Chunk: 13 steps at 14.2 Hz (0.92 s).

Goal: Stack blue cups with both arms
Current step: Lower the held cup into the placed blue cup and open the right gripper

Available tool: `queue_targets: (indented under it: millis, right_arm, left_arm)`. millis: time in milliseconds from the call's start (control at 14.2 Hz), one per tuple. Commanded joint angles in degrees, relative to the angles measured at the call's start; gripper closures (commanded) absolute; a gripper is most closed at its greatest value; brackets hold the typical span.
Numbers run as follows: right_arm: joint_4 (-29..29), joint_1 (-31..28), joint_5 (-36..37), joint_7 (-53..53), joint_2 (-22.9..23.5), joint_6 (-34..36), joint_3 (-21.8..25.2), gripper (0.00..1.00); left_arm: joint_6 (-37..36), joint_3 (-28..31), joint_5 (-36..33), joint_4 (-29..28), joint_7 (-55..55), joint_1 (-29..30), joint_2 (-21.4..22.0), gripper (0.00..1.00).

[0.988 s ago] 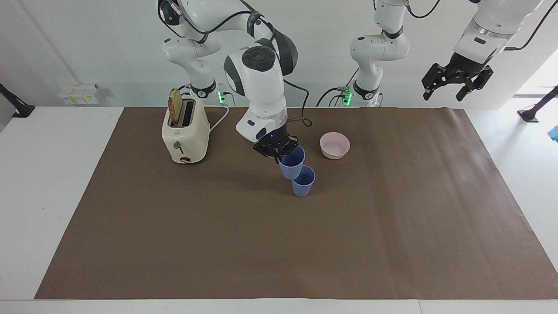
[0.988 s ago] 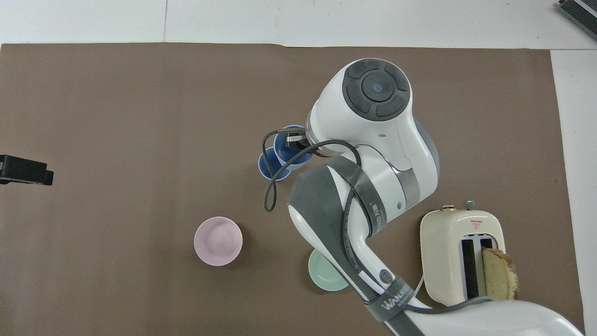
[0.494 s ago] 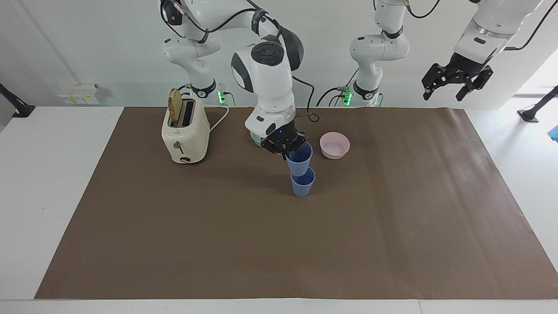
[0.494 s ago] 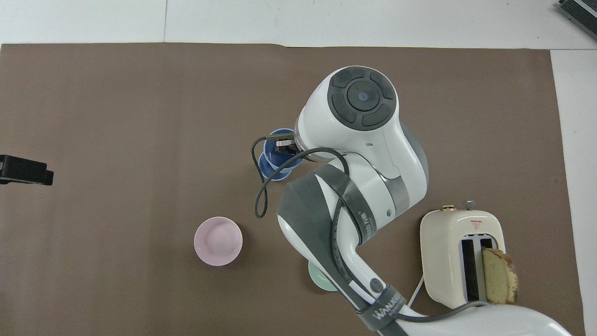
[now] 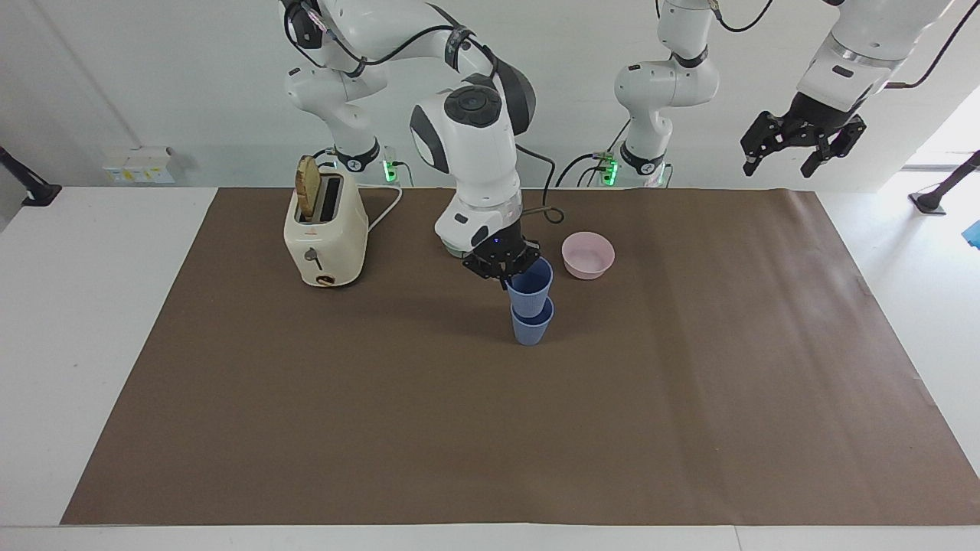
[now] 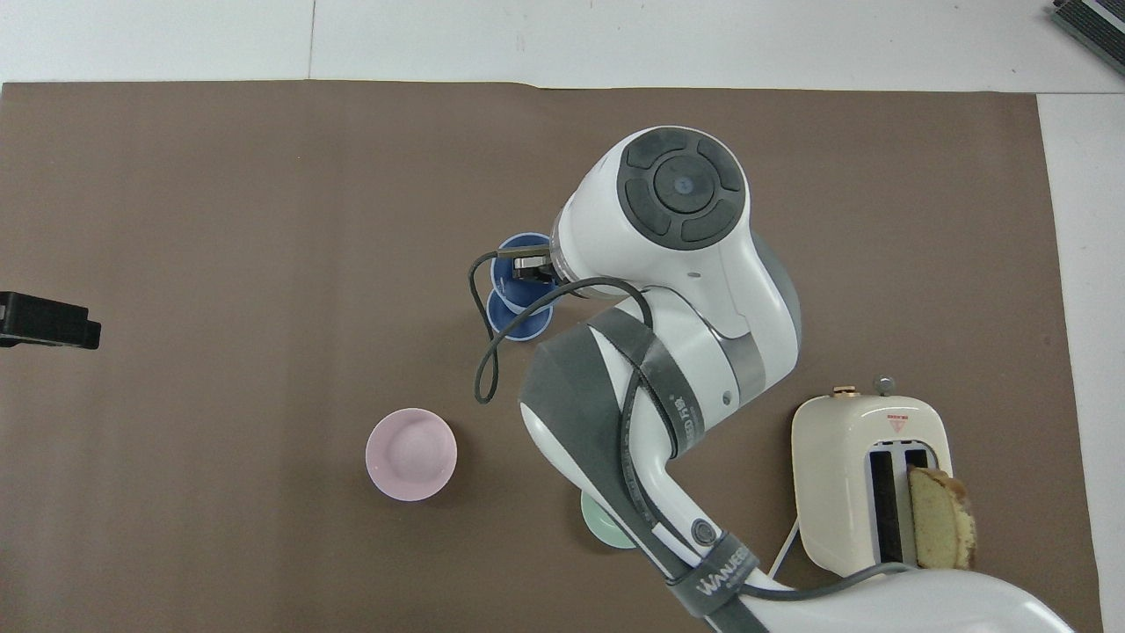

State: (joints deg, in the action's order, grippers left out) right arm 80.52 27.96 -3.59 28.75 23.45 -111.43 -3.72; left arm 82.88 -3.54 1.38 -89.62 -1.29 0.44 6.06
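One blue cup (image 5: 531, 327) stands upright on the brown mat near the middle of the table. The other blue cup (image 5: 530, 282) hangs slightly tilted with its base still above the standing cup. My right gripper (image 5: 511, 275) is shut on the upper cup's rim, on the side toward the toaster. In the overhead view the upper cup (image 6: 513, 283) overlaps the standing cup (image 6: 518, 323), and the right arm hides most of the gripper. My left gripper (image 5: 800, 145) waits open and empty, raised high over the left arm's end of the table.
A pink bowl (image 5: 588, 255) sits on the mat nearer to the robots than the cups. A mint-green bowl (image 6: 605, 527) lies mostly hidden under the right arm. A cream toaster (image 5: 325, 232) holding a bread slice stands toward the right arm's end.
My right gripper has moved its blue cup a little sideways above the standing cup. The left arm has not moved.
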Motion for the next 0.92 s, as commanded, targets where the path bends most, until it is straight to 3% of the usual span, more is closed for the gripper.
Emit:
queue_targets:
  millis: [0, 847]
  right_arm:
    - [2.17, -0.36, -0.46, -1.51, 0.2, -2.03, -0.5, 1.0]
    - [2.97, 0.6, -0.01, -1.51, 3.01, -5.02, -0.5, 1.0]
  left_arm:
    - [-1.06, -0.24, -0.33, 0.59, -0.2, 0.53, 0.0, 0.0]
    - [-1.06, -0.24, -0.33, 0.59, -0.29, 0.53, 0.0, 0.0]
